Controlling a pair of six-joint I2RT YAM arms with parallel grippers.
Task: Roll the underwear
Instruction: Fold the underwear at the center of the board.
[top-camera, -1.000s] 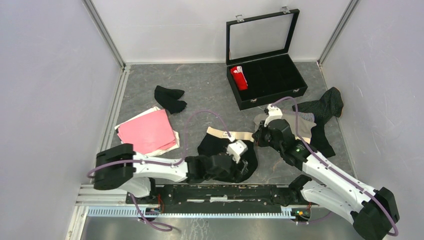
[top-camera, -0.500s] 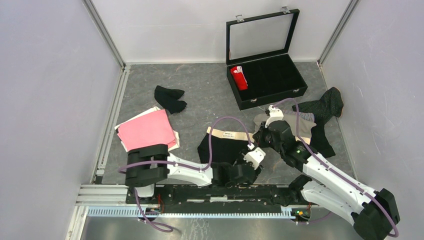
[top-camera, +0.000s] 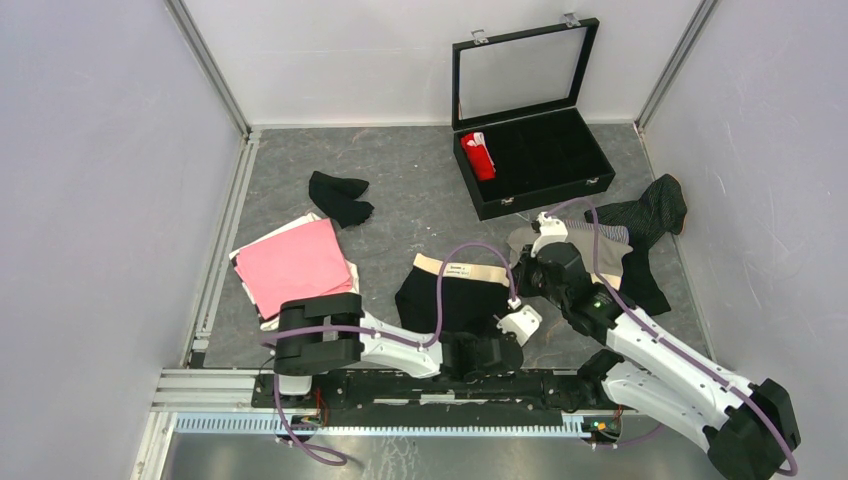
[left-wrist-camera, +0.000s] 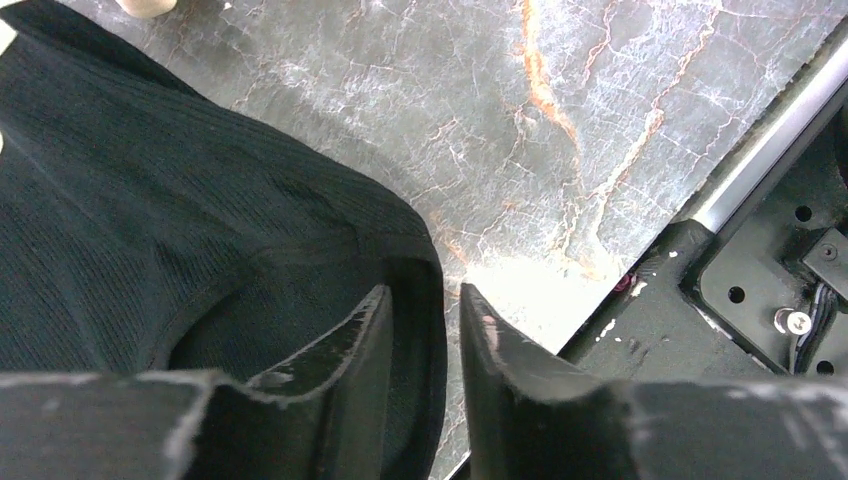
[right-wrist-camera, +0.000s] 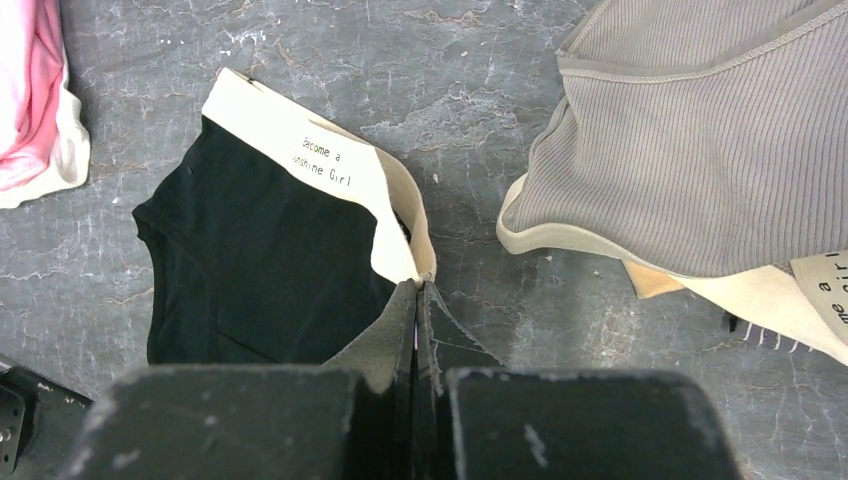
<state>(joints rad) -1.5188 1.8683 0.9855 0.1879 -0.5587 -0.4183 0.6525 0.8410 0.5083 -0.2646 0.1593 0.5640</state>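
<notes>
I have the left claw (left-wrist-camera: 425, 300) part-open astride the black underwear (left-wrist-camera: 150, 200) hem, right claw (right-wrist-camera: 418, 290) clamped on its waistband (right-wrist-camera: 320, 150); thin bite may slip.

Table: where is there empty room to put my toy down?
The widest bare patch of grey marble table lies between the small crumpled black cloth and the open black glass-lidded case. Crowded: the near edge, with the black underwear with cream waistband beside the folded pink cloth, and the right side's grey ribbed and pinstriped garments.
</notes>
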